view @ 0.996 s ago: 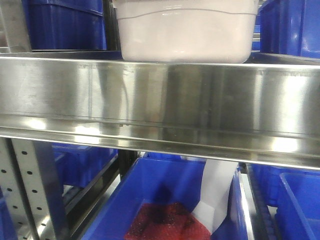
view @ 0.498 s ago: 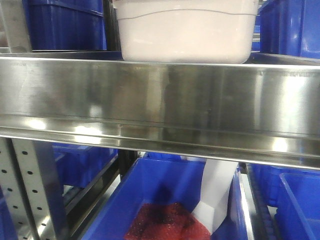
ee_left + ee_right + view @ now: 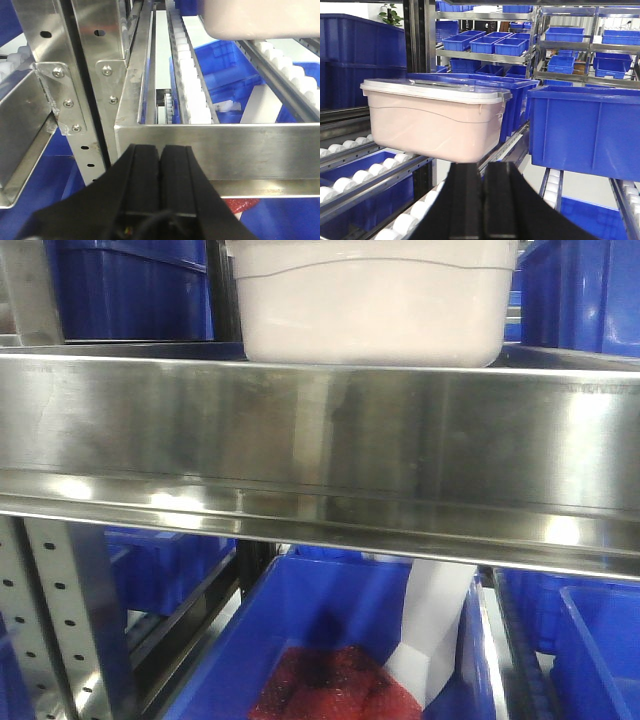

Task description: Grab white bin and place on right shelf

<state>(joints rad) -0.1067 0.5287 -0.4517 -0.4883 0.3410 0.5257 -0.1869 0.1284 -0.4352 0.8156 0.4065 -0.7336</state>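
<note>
**White bin sits on the roller shelf, both grippers clenched on nothing**

On our left, the left gripper (image 3: 161,165) hangs just in front of the steel lip of the right shelf (image 3: 215,145), its two black fingers pressed flat together with nothing between them. Beyond the lip we see white rollers (image 3: 192,95) running back, and a corner of the white bin (image 3: 250,20) at the top edge.

From the front, the white bin (image 3: 370,305) rests on the shelf above the wide reflective lip (image 3: 320,450); a blue crate (image 3: 340,640) holding red mesh lies below.

On our right, the right gripper (image 3: 483,200) is likewise clenched and empty, pointing at the lidded white bin (image 3: 432,120), which sits on roller rails beside a blue crate (image 3: 585,130).
</note>
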